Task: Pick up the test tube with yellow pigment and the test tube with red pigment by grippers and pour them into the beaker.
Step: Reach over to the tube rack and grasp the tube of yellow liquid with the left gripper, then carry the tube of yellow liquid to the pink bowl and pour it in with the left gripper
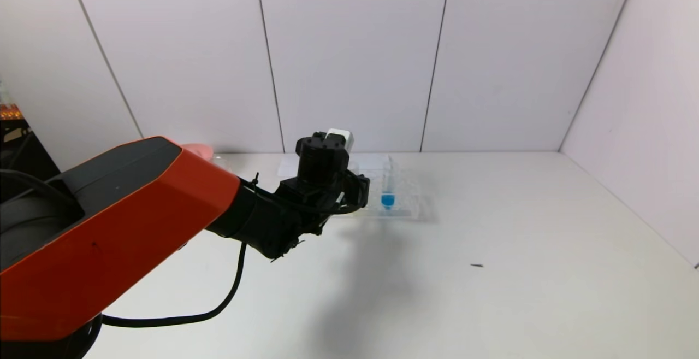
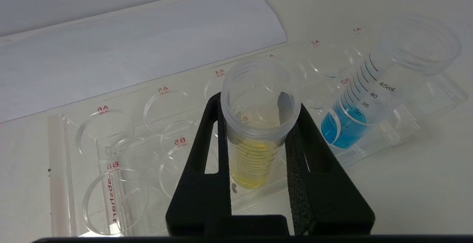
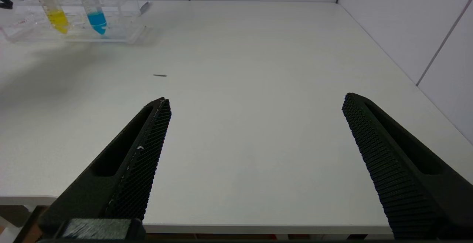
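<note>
Your left end effector [image 2: 258, 124] has its black jaws clamped on the clear, graduated test tube with yellow pigment [image 2: 255, 150], just below the rim, while the tube stands in the clear plastic rack [image 2: 111, 184] at the far side of the white counter [image 1: 491, 249]. Two holes over stands a like tube with blue liquid [image 2: 347, 124]. Your right end effector [image 3: 255, 161] hangs wide open and empty over the counter's near edge, well apart from the rack.
</note>
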`<state>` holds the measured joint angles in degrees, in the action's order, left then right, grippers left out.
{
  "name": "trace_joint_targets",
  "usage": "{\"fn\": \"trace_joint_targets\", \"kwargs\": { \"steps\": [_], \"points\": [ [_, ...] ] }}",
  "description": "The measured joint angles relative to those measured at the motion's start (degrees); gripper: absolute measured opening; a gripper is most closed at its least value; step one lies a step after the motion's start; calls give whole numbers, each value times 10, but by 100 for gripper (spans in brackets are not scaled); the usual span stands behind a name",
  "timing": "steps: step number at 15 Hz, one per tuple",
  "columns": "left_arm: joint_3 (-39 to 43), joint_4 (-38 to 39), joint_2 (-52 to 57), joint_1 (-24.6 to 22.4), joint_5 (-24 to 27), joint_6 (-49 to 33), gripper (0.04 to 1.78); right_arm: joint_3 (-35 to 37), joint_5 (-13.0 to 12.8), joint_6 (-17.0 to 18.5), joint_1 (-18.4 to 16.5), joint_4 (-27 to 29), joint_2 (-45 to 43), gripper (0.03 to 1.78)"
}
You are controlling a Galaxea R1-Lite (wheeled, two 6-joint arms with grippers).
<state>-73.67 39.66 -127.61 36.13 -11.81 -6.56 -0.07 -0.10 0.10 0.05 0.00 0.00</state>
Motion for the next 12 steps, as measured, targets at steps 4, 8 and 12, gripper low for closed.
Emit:
{"fn": "trace_joint_targets", "kwargs": {
  "steps": [4, 8, 12],
  "points": [
    [1, 0, 2, 0, -1, 1, 44, 0, 0, 0, 0, 0, 0, 170],
    [1, 0, 6, 0, -1, 3, 44, 0, 0, 0, 0, 0, 0, 170],
    [1, 0, 17, 0, -1, 16, 44, 0, 0, 0, 0, 0, 0, 170]
  ]
}}
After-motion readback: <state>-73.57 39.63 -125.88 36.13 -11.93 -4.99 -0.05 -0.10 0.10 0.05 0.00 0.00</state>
